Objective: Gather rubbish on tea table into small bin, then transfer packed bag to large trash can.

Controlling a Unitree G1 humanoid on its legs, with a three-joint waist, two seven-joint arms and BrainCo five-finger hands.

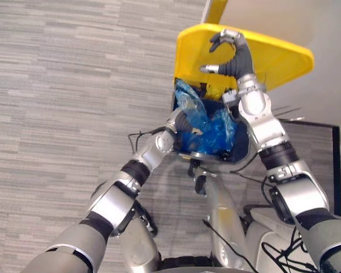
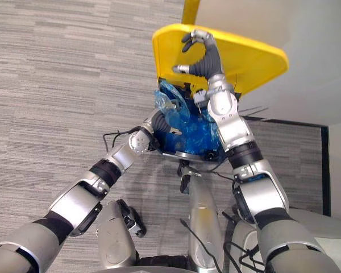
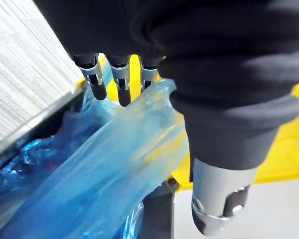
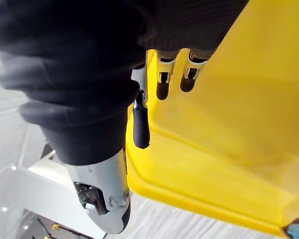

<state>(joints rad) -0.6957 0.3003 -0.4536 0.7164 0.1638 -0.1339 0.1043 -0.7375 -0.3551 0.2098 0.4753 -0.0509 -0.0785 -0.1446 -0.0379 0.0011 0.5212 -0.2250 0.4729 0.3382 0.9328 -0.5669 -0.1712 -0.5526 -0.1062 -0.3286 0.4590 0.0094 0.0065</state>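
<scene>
The blue bag [image 1: 216, 132] is translucent, crinkled plastic, its upper part beside the spread fingers of the left hand [image 1: 183, 121]. Beyond it, the right hand [image 1: 234, 54] rests loosely spread fingers against the yellow lid [image 1: 284, 60].

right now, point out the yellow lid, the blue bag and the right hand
yellow lid [image 1: 285, 60]: left eye view, bare face toward its right corner
blue bag [image 1: 193, 109]: left eye view, crumpled upper part
right hand [image 1: 242, 57]: left eye view, dark ribbed cover

Silver-grey shells with black bands at the joints form the left arm [image 1: 118, 196] and right arm [image 1: 260, 119]. Dark ribbed covers sheathe the left hand [image 1: 183, 121] and right hand [image 1: 234, 56]. The silver fingers [image 3: 120, 80] are dark-tipped.
</scene>
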